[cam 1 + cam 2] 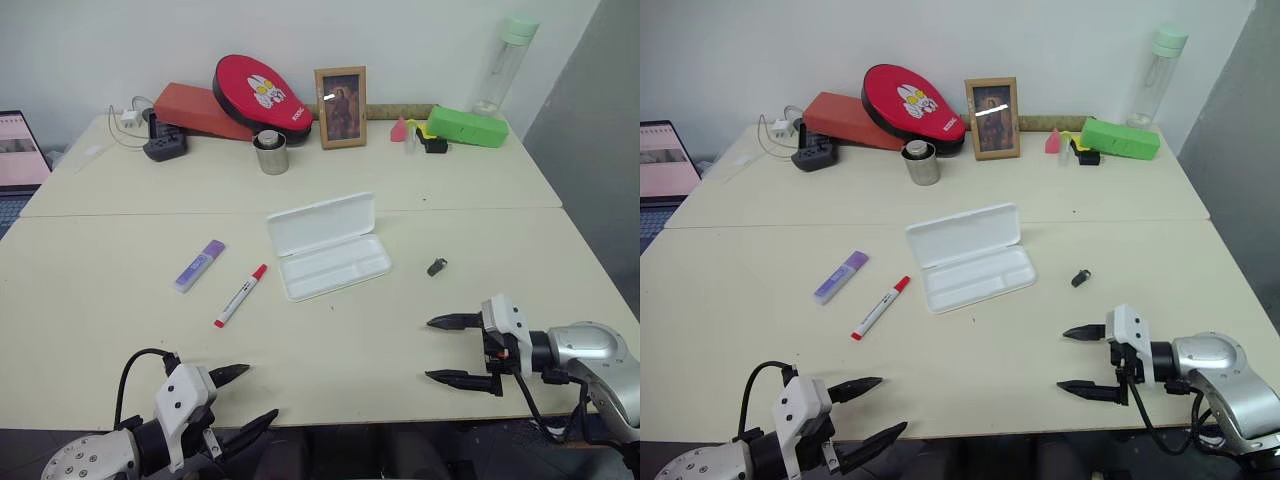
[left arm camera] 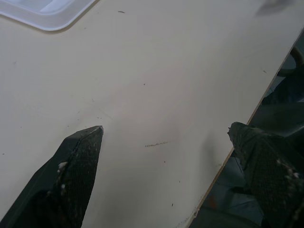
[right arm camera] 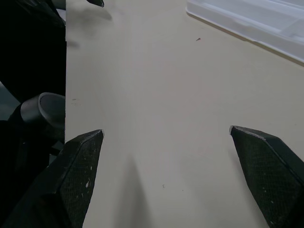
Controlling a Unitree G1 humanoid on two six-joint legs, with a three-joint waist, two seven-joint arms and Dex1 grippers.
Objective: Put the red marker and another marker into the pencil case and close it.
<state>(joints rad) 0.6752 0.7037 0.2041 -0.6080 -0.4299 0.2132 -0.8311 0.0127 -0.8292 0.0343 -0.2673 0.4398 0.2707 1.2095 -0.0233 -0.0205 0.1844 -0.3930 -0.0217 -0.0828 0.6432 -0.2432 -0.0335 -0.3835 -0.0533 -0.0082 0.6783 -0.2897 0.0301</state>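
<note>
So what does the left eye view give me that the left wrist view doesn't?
Left eye view: the red marker and purple highlighter lying apart on the table, left of the open pencil case, plus the right gripper, jaws open. Left wrist view: a close look at bare tabletop between the left gripper's spread jaws, near the table's front edge. Both: the table, a part of the case, and the left gripper.

Bare table (image 1: 330, 350) between near edge and open case (image 1: 330, 247); red marker (image 1: 240, 295), highlighter (image 1: 199, 265) apart at left; small black clip (image 1: 437, 266) right.
</note>
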